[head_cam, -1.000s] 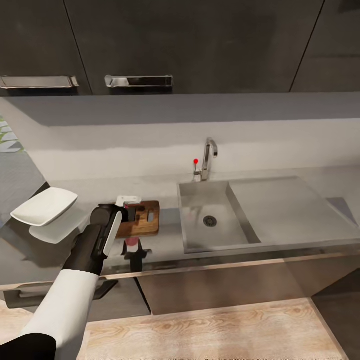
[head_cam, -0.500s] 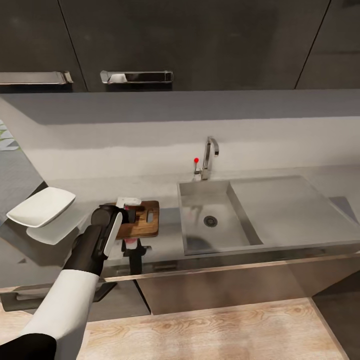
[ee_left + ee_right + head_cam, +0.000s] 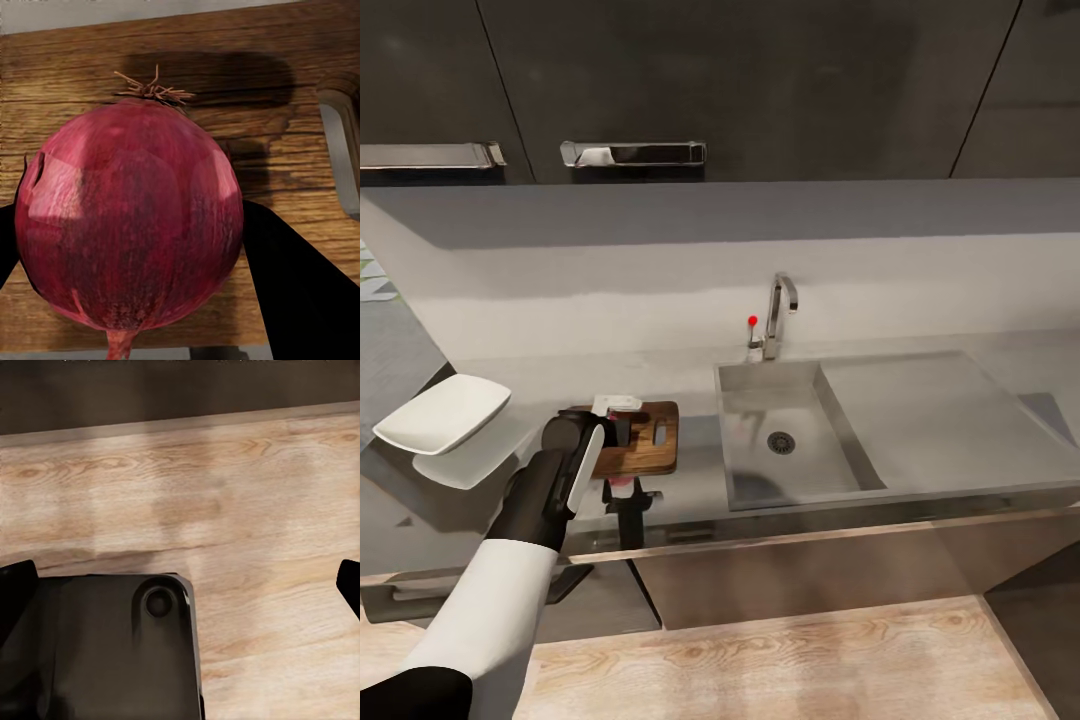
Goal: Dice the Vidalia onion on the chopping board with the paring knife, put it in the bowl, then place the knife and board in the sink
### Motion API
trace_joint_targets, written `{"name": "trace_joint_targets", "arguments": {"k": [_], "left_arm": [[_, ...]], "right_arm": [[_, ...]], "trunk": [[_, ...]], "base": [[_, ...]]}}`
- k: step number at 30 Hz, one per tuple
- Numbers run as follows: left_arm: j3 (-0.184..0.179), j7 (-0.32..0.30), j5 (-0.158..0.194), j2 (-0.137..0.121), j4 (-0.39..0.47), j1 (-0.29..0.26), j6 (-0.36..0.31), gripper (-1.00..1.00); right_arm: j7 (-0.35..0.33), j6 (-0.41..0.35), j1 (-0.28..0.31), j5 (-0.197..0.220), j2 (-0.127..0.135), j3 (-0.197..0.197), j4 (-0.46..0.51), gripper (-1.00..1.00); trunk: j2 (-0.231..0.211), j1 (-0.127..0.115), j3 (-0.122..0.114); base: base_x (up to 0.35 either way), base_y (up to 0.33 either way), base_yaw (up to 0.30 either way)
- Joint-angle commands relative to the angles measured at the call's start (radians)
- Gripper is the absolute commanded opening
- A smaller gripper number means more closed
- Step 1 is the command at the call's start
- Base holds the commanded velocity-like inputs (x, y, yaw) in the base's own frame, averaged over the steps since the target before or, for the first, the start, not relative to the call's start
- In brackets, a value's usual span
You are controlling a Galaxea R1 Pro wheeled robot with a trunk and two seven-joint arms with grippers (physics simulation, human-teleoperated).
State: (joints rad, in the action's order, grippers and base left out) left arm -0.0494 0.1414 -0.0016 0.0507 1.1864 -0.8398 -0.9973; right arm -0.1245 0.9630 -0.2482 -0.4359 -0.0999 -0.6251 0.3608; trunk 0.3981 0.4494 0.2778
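A dark red onion with a dry root tuft sits between the black fingers of my left gripper, which is shut on it just over the brown chopping board. The board lies on the grey countertop left of the sink. The paring knife can't be made out. The white bowl stands at the far left of the counter. My right gripper hangs open over the wood floor.
The sink basin holds nothing but its drain, with a drainboard to its right and the chrome tap behind. Dark upper cabinets hang above. A dark part of the robot lies below the right gripper.
The head view shifted slightly a second ago. The left gripper and the onion have stayed in place over the board.
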Motion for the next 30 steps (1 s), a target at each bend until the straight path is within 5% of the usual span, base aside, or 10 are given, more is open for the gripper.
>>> {"name": "trace_joint_targets", "arguments": {"k": [1,30], "left_arm": [[-0.001,0.003,-0.001,0.0,0.001,-0.001,-0.005,-1.0],[-0.001,0.003,-0.001,-0.003,-0.014,-0.001,-0.004,-1.0]], "right_arm": [[-0.01,0.001,0.0,-0.001,-0.001,-0.008,0.003,1.0],[-0.01,0.0,0.0,-0.001,0.0,-0.008,0.001,1.0]], "trunk": [[0.002,0.001,0.002],[0.002,0.001,0.002]], "base": [[0.033,0.015,0.0],[0.05,0.036,0.0]]}}
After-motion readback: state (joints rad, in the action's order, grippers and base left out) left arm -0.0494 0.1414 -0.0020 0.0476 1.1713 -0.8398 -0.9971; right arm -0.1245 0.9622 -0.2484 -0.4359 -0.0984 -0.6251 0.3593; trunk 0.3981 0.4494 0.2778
